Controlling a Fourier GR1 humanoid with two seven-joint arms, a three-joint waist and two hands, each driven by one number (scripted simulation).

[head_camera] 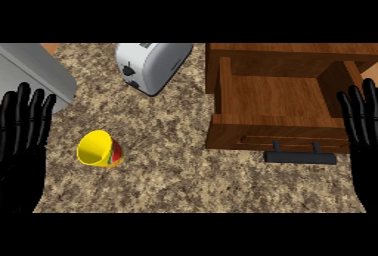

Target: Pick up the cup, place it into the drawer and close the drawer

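1. Because it bears everything here, the counter [192, 185] comes first: a flat top of mottled brown and tan stone, rough-looking and speckled
2. The drawer [269, 100] stands pulled out at the right, a wooden box with plain brown walls and a bare floor, open upward, probably so the cup can go straight down into it; its front carries a dark bar handle [300, 157] facing the robot, handy for the push that shuts it
3. At the far left a grey slab-like appliance [33, 70] shows only in part
4. The toaster [151, 65], white and rounded with a dark knob, sits at an angle beside the drawer, touching nothing
5. The left hand [22, 145] rests at the left edge, black fingers straight and upward, holding nothing
6. The right hand [362, 125] rests likewise at the right edge, fingers straight, beside the drawer
7. The cup [99, 148], yellow with a red and green band, stands on the counter near the left hand, well apart from the drawer, not yet picked up
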